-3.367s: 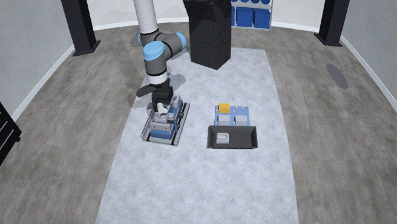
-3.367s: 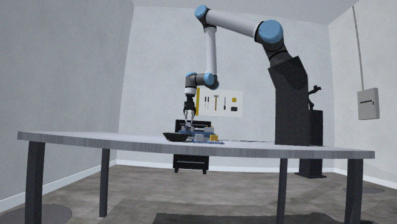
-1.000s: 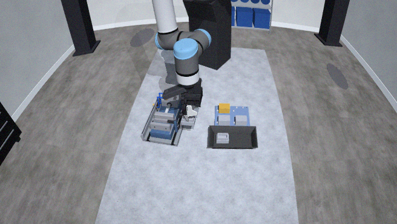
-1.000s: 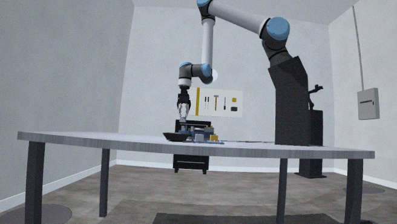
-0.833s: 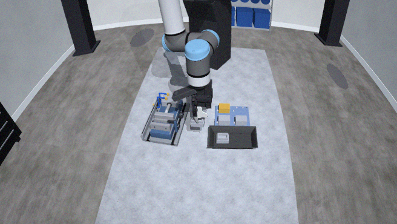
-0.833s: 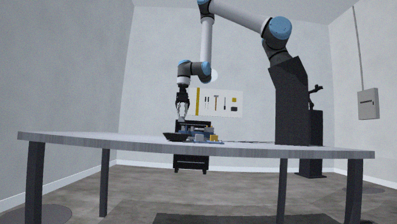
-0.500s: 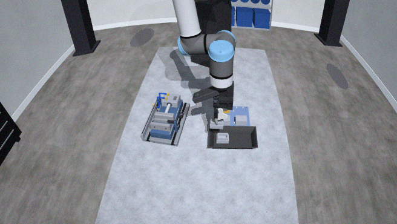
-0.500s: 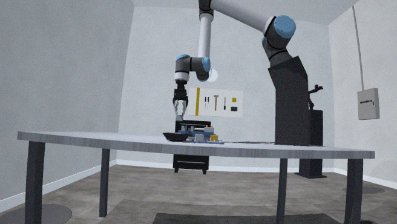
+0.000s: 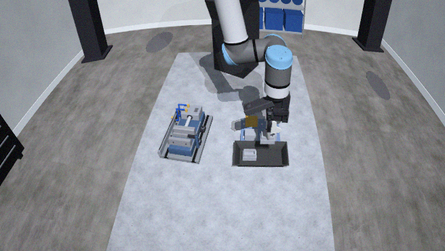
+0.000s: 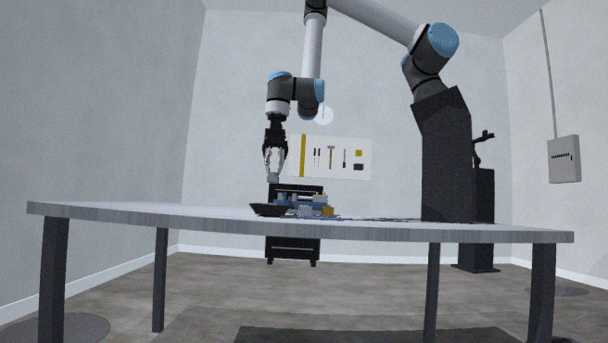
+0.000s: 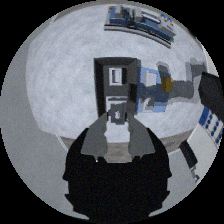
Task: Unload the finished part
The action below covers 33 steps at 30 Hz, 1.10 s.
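My gripper point(image 9: 268, 136) hangs high above the far right part of the black outfeed tray point(image 9: 260, 154). It is shut on the finished part point(image 11: 118, 115), a small grey block with a pocket, which also shows between the fingertips in the side view point(image 10: 272, 177). One grey pocketed block point(image 9: 249, 155) lies in the left part of the tray, and it also shows in the wrist view point(image 11: 116, 76). The vise point(image 9: 186, 135) stands to the left on the mat, and I see no block between its jaws.
A blue fixture plate point(image 9: 259, 130) with a yellow block point(image 9: 251, 121) and grey blocks lies just behind the tray, partly hidden by my arm. The robot's black pedestal point(image 9: 234, 44) stands at the back. Black pillars stand in the far corners.
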{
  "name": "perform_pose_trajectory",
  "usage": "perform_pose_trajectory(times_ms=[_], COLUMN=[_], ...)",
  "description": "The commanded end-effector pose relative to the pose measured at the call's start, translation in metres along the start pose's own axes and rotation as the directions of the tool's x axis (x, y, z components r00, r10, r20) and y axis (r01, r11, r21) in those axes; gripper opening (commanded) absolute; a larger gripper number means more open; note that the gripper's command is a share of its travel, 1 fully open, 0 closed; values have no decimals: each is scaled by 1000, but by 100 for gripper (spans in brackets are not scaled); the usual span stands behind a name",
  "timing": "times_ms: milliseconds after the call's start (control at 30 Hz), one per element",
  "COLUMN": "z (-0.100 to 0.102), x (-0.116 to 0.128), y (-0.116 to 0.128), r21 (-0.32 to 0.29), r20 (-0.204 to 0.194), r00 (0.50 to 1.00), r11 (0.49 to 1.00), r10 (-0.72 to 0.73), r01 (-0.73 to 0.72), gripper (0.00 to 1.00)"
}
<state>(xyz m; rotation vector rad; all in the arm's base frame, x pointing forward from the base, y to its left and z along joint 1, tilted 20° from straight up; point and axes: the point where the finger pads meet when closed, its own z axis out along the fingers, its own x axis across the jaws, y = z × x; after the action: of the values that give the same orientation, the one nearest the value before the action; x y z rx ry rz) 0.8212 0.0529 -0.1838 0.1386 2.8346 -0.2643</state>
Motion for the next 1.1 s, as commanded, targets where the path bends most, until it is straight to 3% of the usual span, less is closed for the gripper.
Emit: perform_pose_trajectory(times_ms=[0, 267, 1067], z=[-2, -3, -3], x=[0, 1, 1], y=[21, 34, 35], r21=[2, 3, 3], r20=[2, 4, 4], r00=[1000, 1000, 1000], r11=[1000, 1000, 1000], r10=[-5, -8, -8], r01=[5, 8, 8], gripper=[0, 0, 0])
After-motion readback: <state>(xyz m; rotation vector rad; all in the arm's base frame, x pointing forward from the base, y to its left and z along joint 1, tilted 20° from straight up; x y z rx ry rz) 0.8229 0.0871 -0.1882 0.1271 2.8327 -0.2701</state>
